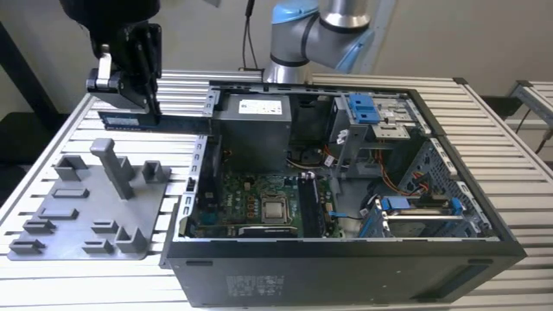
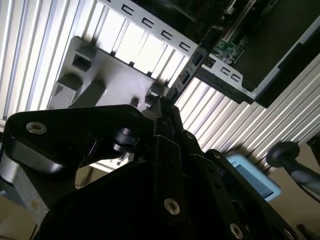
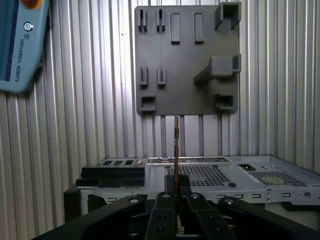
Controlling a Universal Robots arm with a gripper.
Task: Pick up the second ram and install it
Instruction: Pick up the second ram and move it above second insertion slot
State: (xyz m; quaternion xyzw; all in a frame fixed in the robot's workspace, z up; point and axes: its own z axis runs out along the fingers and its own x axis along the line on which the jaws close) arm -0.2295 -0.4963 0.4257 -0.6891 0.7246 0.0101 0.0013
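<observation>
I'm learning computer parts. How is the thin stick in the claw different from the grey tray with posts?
The second ram is dark, thin and narrow; the grey tray is pale, wide and flat, with upright posts. The claw holds the second ram up in the air; the grey tray lies on the slatted table. Both are outside the computer case, on the exterior view's left.

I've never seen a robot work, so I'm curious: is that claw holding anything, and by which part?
Yes. The gripper is shut on the second ram, pinching its flat faces along the upper edge.
</observation>
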